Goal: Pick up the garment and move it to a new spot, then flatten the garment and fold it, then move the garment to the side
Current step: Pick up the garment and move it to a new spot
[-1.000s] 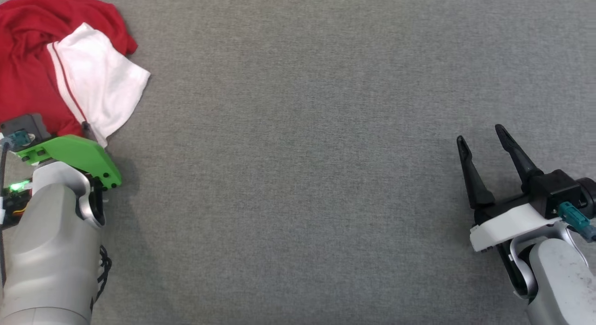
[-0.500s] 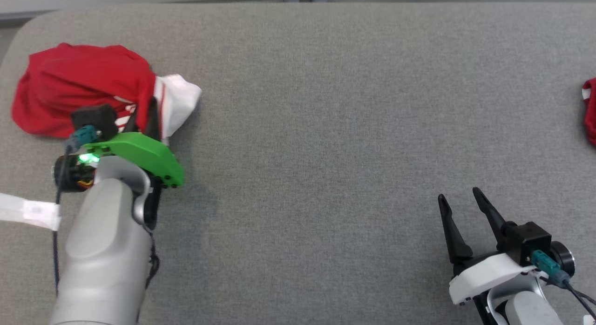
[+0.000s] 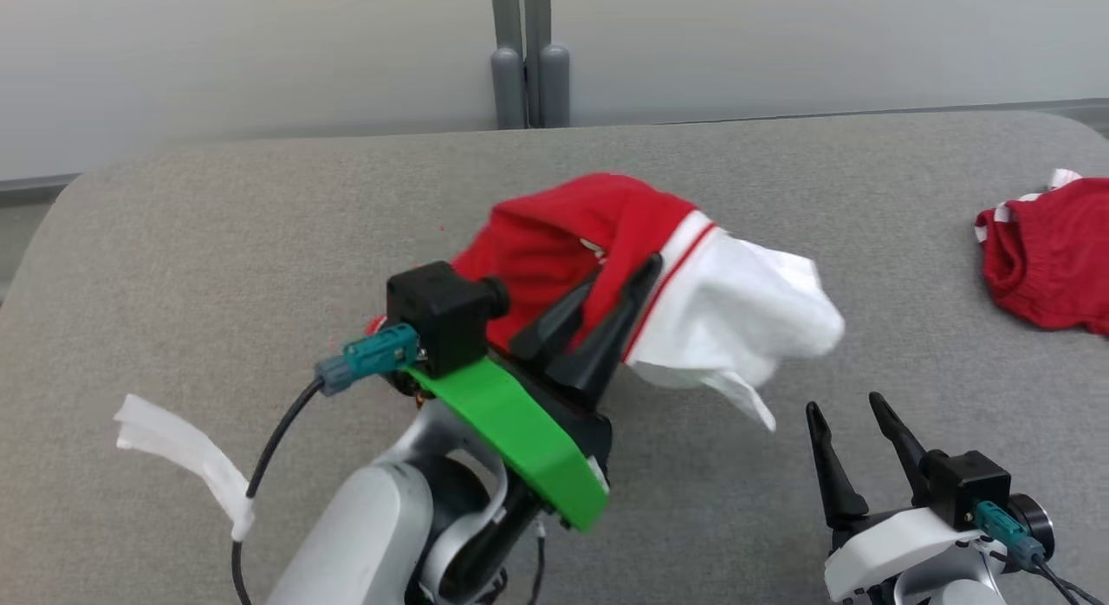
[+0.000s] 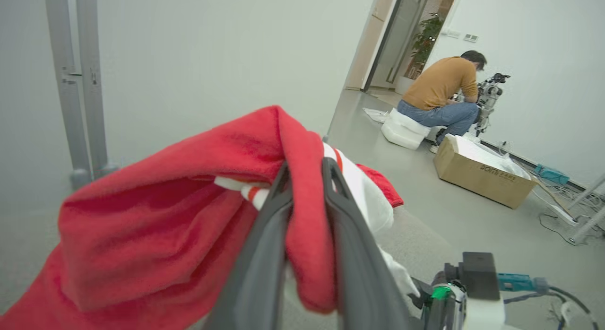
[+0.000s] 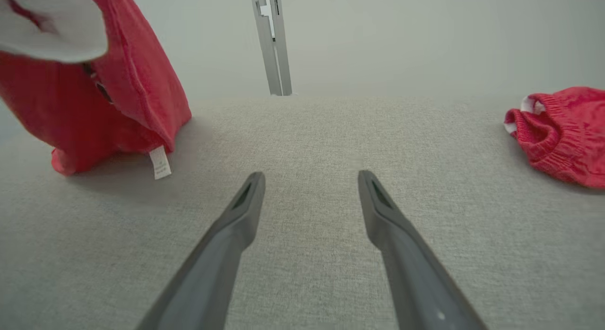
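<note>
Head view: the garment (image 3: 554, 232), red with a white panel, hangs bunched from the left gripper (image 3: 625, 271), straight in front of the twin posts (image 3: 524, 68) that stand behind the bench (image 3: 217, 267).
Change: a second ago the garment lay crumpled on the bench with the left jaws apart over it. Now it is gathered and raised. The whole picture has also shifted, so the camera has tipped up; the posts were out of frame then.
Left jaws: clamped on a fold of red cloth beside the striped trim. The left wrist view shows the cloth pinched between the two dark fingers.
Right jaws: wide apart and holding nothing. The right gripper (image 3: 842, 402) sits low over the bench, nearer the robot than the posts and to their right.
Lower edge: in the right wrist view the red hem and a white care tag (image 5: 159, 163) reach down to the bench left of the posts and seem to rest on it, so the lift looks partial.
Task meaning: the pick-up appears done and the carry to a new spot begun. Flattening, folding and setting aside are not yet done.
Second garment (image 3: 1048, 250): a crumpled red piece on the bench, well right of the posts.
Container: a cardboard box (image 4: 477, 181) stands on the floor far right of the posts in the left wrist view, open at the top.
Contents: white packing (image 4: 477, 152) fills the box mouth; anything beneath is hidden.
Beside the box: a person (image 4: 444, 91) sits bent over on a white block (image 4: 401, 131) just beyond it.
</note>
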Available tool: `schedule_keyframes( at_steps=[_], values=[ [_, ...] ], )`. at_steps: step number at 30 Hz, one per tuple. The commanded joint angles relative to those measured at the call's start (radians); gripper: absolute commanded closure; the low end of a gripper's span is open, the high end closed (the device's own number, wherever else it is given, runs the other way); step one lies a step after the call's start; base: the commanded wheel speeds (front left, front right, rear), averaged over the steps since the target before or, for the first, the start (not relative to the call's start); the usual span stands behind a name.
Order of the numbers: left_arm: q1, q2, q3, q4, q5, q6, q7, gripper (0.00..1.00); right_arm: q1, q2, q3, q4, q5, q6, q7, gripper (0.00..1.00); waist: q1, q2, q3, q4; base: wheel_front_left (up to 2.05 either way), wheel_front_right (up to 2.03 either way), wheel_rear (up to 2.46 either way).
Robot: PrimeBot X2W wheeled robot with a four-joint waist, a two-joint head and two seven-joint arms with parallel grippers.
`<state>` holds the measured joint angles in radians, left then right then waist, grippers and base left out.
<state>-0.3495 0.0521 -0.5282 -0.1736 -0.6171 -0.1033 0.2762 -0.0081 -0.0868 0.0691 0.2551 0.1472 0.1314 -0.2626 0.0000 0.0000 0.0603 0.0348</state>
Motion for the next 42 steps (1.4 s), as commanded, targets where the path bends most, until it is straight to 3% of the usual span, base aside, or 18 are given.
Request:
schedule_keyframes(
  at_steps=[1, 6, 10, 18, 22, 25, 26, 27, 29, 31, 36, 42],
  values=[
    [0.021, 0.001, -0.019, -0.064, -0.024, 0.012, 0.024, 1.0, 0.008, 0.001, -0.005, 0.003, -0.003, -0.001, -0.003, 0.0, 0.0, 0.0, -0.011, -0.074, 0.0, 0.0, 0.0],
    [0.032, 0.0, -0.072, -0.234, -0.123, 0.072, 0.081, 1.0, 0.003, 0.011, -0.004, 0.009, -0.004, -0.001, -0.003, 0.0, 0.0, 0.0, 0.005, -0.146, 0.0, 0.0, 0.0],
    [0.002, 0.0, -0.073, -0.232, -0.181, 0.122, 0.073, 1.0, -0.012, 0.018, -0.006, 0.013, 0.005, -0.001, -0.003, 0.0, 0.0, 0.0, 0.021, -0.202, 0.0, 0.0, 0.0],
    [-0.057, 0.003, 0.032, 0.138, -0.161, 0.183, 0.007, 1.0, -0.029, 0.028, 0.001, 0.028, 0.012, -0.001, -0.003, 0.0, 0.0, 0.0, 0.068, -0.292, 0.0, 0.0, 0.0],
    [-0.12, 0.023, 0.029, 0.384, -0.105, 0.147, -0.055, 1.0, -0.046, 0.032, 0.013, 0.035, 0.017, -0.001, -0.003, 0.0, 0.0, 0.0, 0.098, -0.323, 0.0, 0.0, 0.0],
    [-0.157, 0.015, 0.019, 0.552, -0.09, 0.127, -0.123, 0.47, -0.048, 0.032, 0.017, 0.041, 0.018, -0.001, -0.003, 0.0, 0.0, 0.0, 0.112, -0.333, 0.0, 0.0, 0.0],
    [-0.176, 0.011, 0.009, 0.609, -0.074, 0.118, -0.152, 0.13, -0.051, 0.033, 0.02, 0.044, 0.018, -0.001, -0.003, 0.0, 0.0, 0.0, 0.115, -0.336, 0.0, 0.0, 0.0],
    [-0.189, 0.009, 0.002, 0.654, -0.062, 0.119, -0.177, 0.0, -0.052, 0.033, 0.022, 0.045, 0.018, -0.001, -0.003, 0.0, 0.0, 0.0, 0.117, -0.336, 0.0, 0.0, 0.0],
    [-0.219, 0.008, -0.014, 0.738, -0.017, 0.123, -0.261, 0.0, -0.056, 0.034, 0.031, 0.049, 0.016, -0.001, -0.003, 0.0, 0.0, 0.0, 0.12, -0.339, 0.0, 0.0, 0.0],
    [-0.211, 0.006, -0.006, 0.785, -0.043, 0.111, -0.329, 0.0, -0.054, 0.034, 0.029, 0.052, 0.016, -0.001, -0.003, 0.0, 0.0, 0.0, 0.114, -0.335, 0.0, 0.0, 0.0],
    [-0.152, 0.001, -0.027, 0.794, -0.033, 0.096, -0.485, 0.0, -0.028, 0.034, 0.002, 0.043, 0.006, -0.001, -0.003, 0.0, 0.0, 0.0, 0.074, -0.302, 0.0, 0.0, 0.0],
    [0.011, 0.028, 0.015, 0.696, 0.029, 0.166, -0.542, 0.0, 0.014, 0.028, -0.028, 0.012, -0.016, -0.001, -0.003, 0.0, 0.0, 0.0, 0.008, -0.249, 0.0, 0.0, 0.0]
  ],
)
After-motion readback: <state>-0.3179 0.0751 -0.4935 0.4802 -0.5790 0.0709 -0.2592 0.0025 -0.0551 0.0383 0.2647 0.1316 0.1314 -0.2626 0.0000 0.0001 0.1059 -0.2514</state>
